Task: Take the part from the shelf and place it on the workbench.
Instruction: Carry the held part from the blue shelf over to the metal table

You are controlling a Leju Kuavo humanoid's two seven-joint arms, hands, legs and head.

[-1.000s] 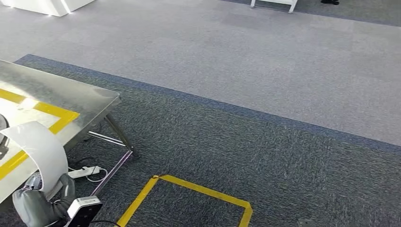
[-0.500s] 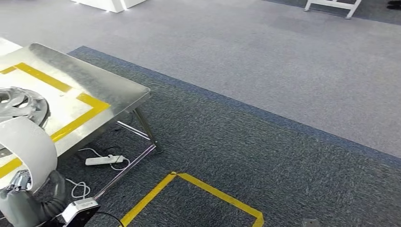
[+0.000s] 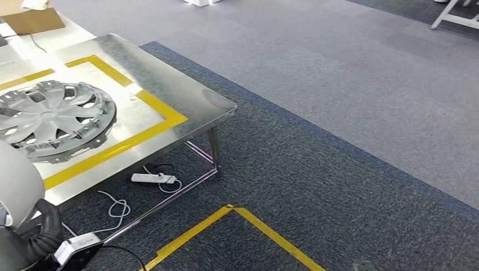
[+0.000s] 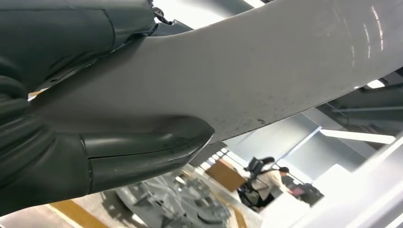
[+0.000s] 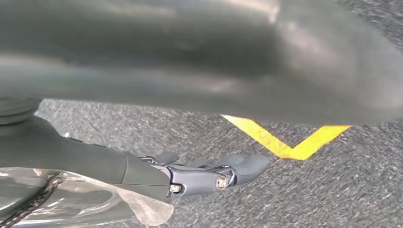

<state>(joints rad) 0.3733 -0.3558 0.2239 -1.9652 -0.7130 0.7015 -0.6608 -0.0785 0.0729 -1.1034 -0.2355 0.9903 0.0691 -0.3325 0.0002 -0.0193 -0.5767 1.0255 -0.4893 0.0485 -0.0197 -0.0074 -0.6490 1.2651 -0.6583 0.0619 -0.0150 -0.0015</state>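
Observation:
My left hand (image 4: pixel 66 156) grips a white curved part (image 4: pixel 256 66), the thick thumb (image 4: pixel 147 147) pressed against its underside. In the head view the same part (image 3: pixel 17 183) arches at the lower left edge, above my left wrist's grey cover (image 3: pixel 22 248). It hangs over the near edge of the steel workbench (image 3: pixel 192 93), which is marked with a yellow tape frame. A silver hubcap (image 3: pixel 53 116) lies inside that frame. My right hand (image 5: pixel 209 173) hangs over the dark carpet with its fingers stretched out, holding nothing.
A white power strip (image 3: pixel 151 178) and cables lie under the workbench beside its leg (image 3: pixel 216 155). Yellow tape (image 3: pixel 254 220) marks a floor corner. A cardboard box (image 3: pixel 34 20) sits at the bench's far end. People (image 4: pixel 266 178) stand in the distance.
The camera has turned, so the whole scene has slid right: the workbench now takes up more of the picture and more of the hubcap has come into view. The part stays in my left hand.

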